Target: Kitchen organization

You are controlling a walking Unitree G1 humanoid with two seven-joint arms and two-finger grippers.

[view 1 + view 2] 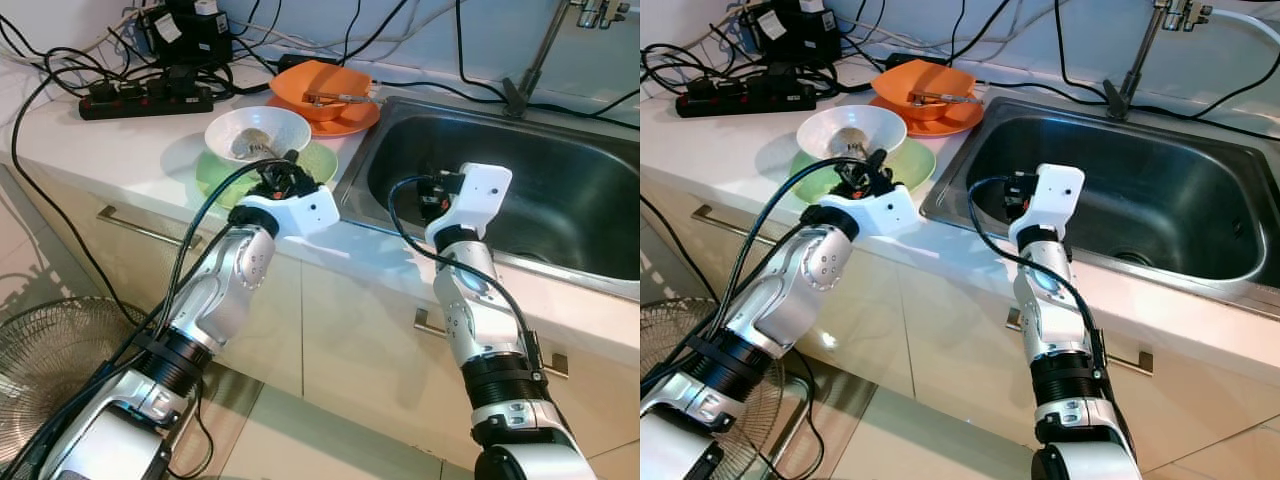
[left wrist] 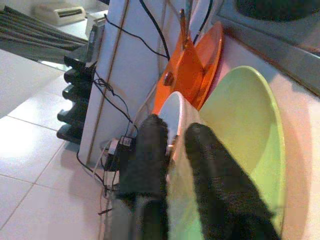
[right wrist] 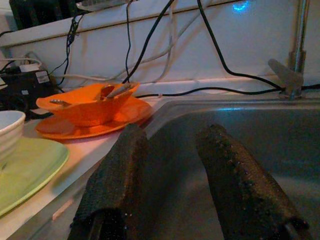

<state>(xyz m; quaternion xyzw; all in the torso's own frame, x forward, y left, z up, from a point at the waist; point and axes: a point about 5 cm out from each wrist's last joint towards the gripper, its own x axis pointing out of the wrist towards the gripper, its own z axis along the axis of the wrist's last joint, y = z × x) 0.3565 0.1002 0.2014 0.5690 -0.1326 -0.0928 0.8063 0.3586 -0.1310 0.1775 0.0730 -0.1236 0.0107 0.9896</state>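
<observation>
A white bowl [image 1: 258, 128] holding a spoon [image 1: 252, 147] sits on a green plate [image 1: 322, 160] on the white counter. My left gripper [image 2: 172, 131] is at the bowl's near rim, its two fingers closed on either side of that rim. Behind it an orange bowl [image 1: 322, 84] with a utensil rests on an orange plate [image 1: 347, 122]. My right gripper [image 3: 172, 137] hovers above the steel sink [image 1: 560, 200] near its left wall, open with nothing between the fingers.
A black power strip [image 1: 145, 100] and tangled cables lie at the back of the counter. The faucet base [image 1: 522, 92] stands behind the sink. A floor fan [image 1: 50, 360] is low on the left, beside the cabinet fronts.
</observation>
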